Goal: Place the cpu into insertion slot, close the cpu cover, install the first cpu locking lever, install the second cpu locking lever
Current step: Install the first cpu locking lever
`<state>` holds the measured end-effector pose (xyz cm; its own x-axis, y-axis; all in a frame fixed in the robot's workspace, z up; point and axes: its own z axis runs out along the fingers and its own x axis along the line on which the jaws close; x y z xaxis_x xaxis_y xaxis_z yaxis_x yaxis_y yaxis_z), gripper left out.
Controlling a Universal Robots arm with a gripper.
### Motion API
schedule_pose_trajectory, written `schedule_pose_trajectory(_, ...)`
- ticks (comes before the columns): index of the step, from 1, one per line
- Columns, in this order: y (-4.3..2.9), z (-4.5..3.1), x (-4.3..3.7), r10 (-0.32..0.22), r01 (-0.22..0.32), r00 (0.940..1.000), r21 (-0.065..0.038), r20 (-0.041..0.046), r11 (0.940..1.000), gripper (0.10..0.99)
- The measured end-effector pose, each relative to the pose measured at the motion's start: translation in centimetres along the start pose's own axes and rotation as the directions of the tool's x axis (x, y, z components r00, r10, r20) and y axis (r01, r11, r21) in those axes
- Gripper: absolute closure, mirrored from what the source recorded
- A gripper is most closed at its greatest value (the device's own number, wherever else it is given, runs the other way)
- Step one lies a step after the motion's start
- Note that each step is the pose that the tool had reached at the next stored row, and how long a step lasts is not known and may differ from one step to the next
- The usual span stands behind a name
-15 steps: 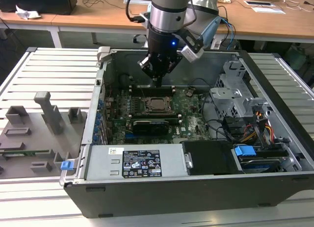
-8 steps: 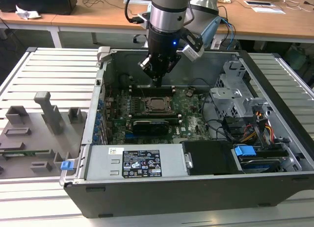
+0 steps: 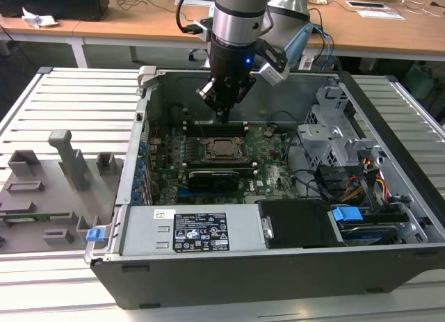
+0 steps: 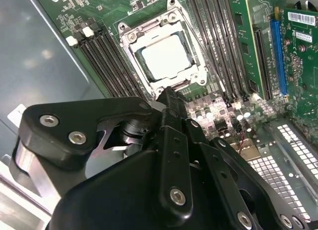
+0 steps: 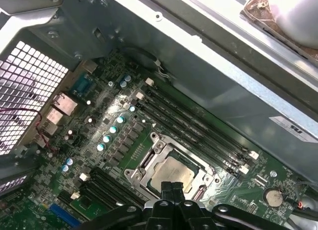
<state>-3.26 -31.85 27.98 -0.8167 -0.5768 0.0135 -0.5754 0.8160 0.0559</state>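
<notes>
Wooden desks [image 3: 139, 26] stand behind an open grey sheet-metal computer case [image 3: 389, 106]. In the exterior view the black gripper [image 3: 224, 112] hangs with its fingers pressed together. The small square silver-topped cpu [image 3: 223, 148] lies at its 6 o'clock, apart from it, seated flat on the green motherboard [image 3: 274, 170]. In the second wrist view the thin silver cpu cover [image 4: 135, 58] frames the matte chip. In the first wrist view the chip sits just beyond the gripper's tip.

Robotics lab: wooden desks [image 3: 125, 24] behind an opened computer case [image 3: 229, 280].
</notes>
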Motion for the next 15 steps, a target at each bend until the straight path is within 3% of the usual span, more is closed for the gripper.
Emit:
schedule_pose_trajectory(8, 0.01, 0.01, 0.05, -0.056, 0.056, 0.9984, 0.001, -0.0028, 0.9985, 0.980)
schedule_pose_trajectory(15, 0.02, 0.06, 0.06, 0.016, -0.016, 0.9999, 0.000, 0.0012, 0.9999, 0.980)
